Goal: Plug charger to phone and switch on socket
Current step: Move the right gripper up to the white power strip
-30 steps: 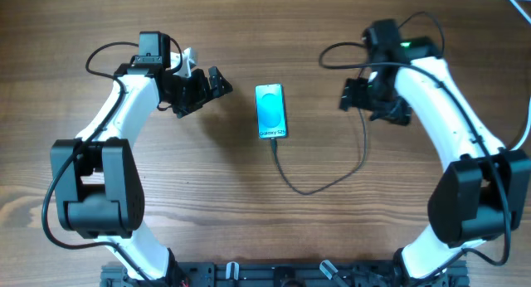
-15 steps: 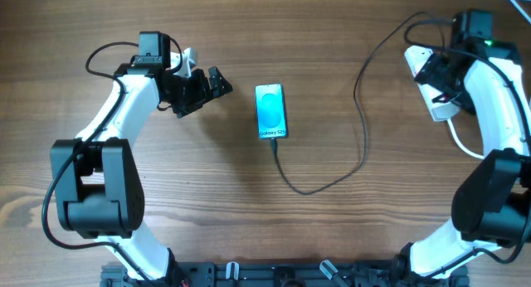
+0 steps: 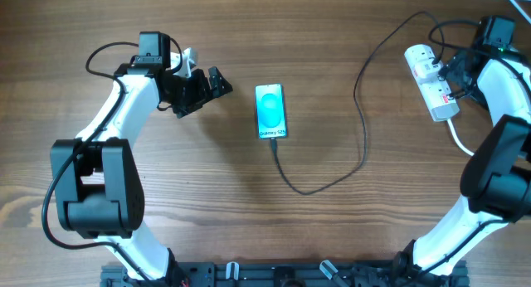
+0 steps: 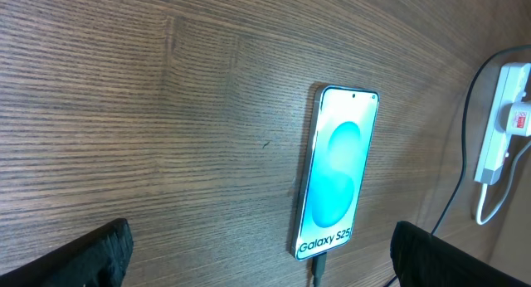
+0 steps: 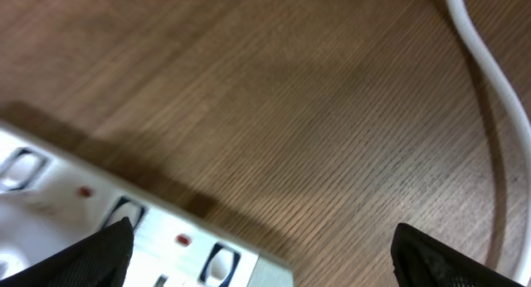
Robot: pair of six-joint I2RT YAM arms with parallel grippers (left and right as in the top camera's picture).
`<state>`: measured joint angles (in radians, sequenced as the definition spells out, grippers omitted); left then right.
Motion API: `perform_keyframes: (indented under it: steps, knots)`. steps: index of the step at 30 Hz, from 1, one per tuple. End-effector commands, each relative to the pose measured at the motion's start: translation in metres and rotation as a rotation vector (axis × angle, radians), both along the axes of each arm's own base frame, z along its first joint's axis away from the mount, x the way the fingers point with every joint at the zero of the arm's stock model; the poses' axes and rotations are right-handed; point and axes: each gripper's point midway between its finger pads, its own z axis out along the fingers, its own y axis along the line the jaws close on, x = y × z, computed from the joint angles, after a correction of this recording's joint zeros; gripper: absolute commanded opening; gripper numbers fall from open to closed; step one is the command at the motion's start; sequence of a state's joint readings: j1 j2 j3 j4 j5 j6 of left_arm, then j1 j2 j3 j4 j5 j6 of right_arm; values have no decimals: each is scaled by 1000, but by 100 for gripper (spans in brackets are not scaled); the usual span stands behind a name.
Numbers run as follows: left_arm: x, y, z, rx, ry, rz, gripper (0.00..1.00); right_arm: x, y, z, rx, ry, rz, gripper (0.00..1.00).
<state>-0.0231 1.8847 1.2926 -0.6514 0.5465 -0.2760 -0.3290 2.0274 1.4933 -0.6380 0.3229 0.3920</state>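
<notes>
Cable step looks done: charger (image 3: pixel 363 146) meets phone (image 3: pixel 271 111) mid-worktop. Switch step is in hand. My right jaws hang apart over socket (image 5: pixel 124 233), far right. Left jaws apart, idle. Next: press at red mark (image 5: pixel 181 239).

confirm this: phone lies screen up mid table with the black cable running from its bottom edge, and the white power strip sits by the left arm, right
Not quite. The power strip sits by the right arm, not the left; the overhead view shows it. The rest holds: the phone lies screen up mid table with the black cable running from its bottom edge.
</notes>
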Motion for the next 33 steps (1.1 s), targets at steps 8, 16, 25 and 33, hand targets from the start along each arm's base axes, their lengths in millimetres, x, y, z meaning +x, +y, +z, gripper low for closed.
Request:
perform_keyframes:
  steps: [8,16,25,33]
  knots:
    - [5,4,13,5,-37,10,100,2,-3,-54,50,61,22,100]
    - [5,4,13,6,-36,11,100,30,23,-54,169,-36,196,100]
    - [5,4,13,6,-36,11,100,28,30,-56,205,-29,205,100]
    - [5,4,13,5,-37,10,100,22,37,-59,243,-9,212,100]
